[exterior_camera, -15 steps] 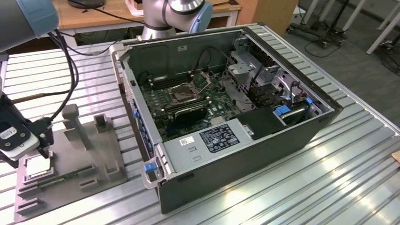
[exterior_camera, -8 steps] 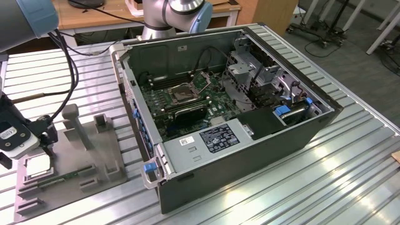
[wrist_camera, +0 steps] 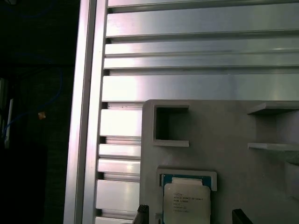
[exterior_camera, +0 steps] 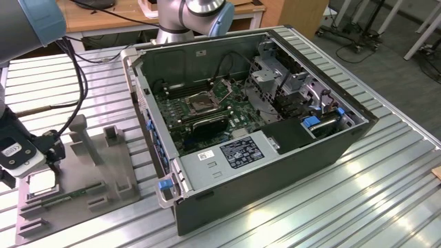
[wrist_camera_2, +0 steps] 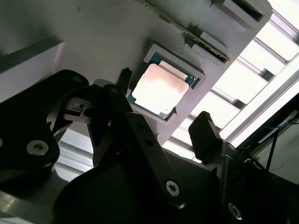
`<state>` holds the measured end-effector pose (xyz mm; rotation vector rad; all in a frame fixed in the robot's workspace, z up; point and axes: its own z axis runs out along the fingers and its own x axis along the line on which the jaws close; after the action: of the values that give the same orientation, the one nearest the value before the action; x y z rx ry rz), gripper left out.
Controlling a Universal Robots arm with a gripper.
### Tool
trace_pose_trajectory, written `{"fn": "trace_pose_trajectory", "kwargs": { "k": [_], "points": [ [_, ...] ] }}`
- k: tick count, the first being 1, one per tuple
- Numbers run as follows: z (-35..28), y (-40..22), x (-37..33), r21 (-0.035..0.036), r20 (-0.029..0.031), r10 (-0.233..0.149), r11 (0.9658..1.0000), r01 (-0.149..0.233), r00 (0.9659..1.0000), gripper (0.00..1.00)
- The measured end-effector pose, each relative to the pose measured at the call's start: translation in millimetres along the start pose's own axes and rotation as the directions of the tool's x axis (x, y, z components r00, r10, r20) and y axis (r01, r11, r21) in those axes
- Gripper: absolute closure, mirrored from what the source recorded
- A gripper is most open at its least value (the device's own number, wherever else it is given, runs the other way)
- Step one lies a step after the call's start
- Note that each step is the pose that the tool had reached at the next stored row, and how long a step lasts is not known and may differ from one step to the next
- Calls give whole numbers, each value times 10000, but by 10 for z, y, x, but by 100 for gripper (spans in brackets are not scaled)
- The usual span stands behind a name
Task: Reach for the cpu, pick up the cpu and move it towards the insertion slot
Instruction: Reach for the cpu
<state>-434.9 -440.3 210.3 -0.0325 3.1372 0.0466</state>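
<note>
In the exterior view, my claw (exterior_camera: 34, 170) is hanging just above the cpu (exterior_camera: 43, 182), which is lying flat in its pocket on the grey holder plate (exterior_camera: 100, 173) at the exterior view's left. The insertion slot (exterior_camera: 204, 103) is sitting well apart from it, inside the open computer case (exterior_camera: 289, 165).

In the second wrist view, I am holding my claw (wrist_camera_2: 163, 105) open, with its fingers (wrist_camera_2: 204, 130) standing on either side of the cpu (wrist_camera_2: 159, 89). I cannot tell whether they are touching it.

In the first wrist view, the cpu (wrist_camera: 186, 203) is resting in the holder plate (wrist_camera: 233, 140), with the slatted table (wrist_camera: 187, 56) lying beyond.
</note>
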Motion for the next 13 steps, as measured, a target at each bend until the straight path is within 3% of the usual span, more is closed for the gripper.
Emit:
{"fn": "trace_pose_trajectory", "kwargs": {
  "k": [13],
  "points": [
    [130, -4, 0, 0, 0, 0, 10000, 0, 10000, 24]
  ]
}}
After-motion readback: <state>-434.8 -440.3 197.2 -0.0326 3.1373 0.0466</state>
